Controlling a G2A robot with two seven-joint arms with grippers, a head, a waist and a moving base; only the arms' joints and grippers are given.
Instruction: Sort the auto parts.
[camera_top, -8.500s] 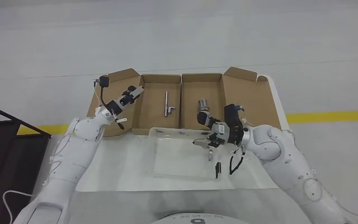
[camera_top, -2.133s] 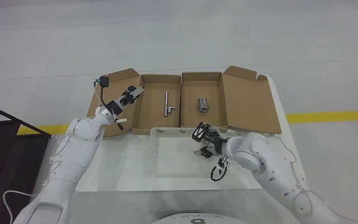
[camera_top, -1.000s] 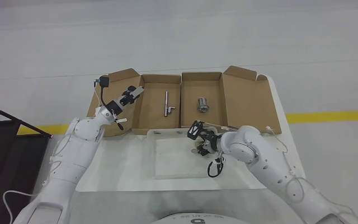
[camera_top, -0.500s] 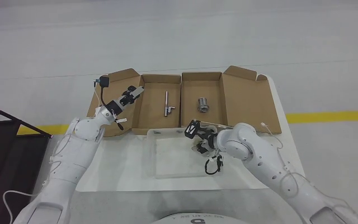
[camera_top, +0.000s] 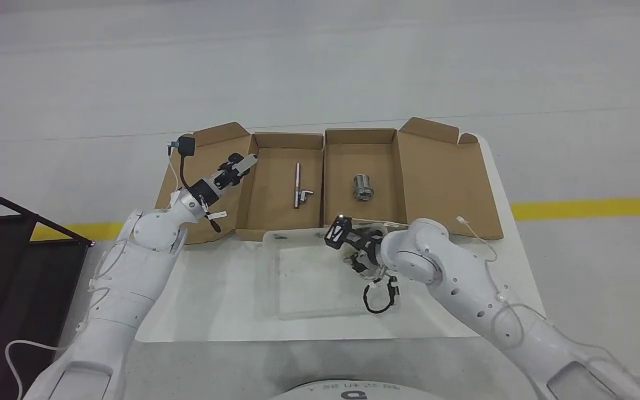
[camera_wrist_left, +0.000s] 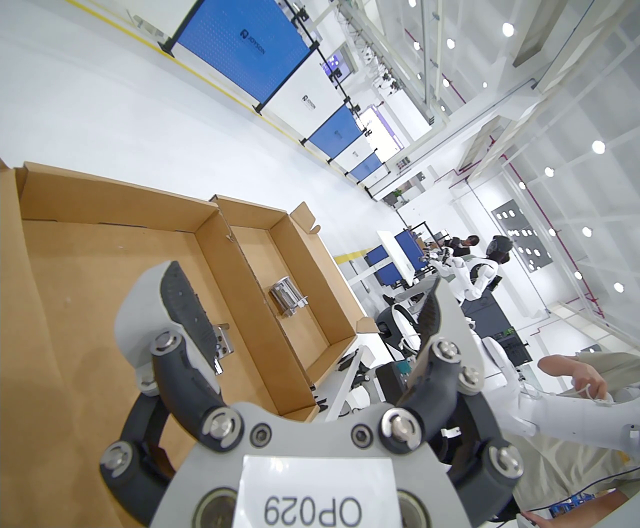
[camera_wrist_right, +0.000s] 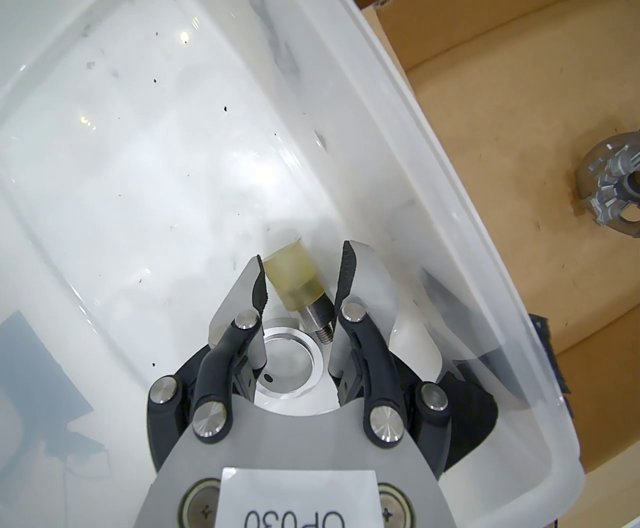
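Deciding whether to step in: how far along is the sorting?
Done: a metal rod lies in the left cardboard box, a ribbed metal cylinder in the right box. In hand: the right gripper is down in the clear bin, open around a yellow-capped pin. Left: that pin, a metal ring beside it and a black part by the bin's right side. The left gripper hangs open over the left cardboard box.

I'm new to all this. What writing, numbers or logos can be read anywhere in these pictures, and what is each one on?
"OP029": left wrist label, white, at the base of the left gripper, seen upside down.
"OP030": right wrist label, white, at the base of the right gripper, upside down and cut by the picture's edge.
Blue wall panel and white wall panel: one small company logo each, left unread.
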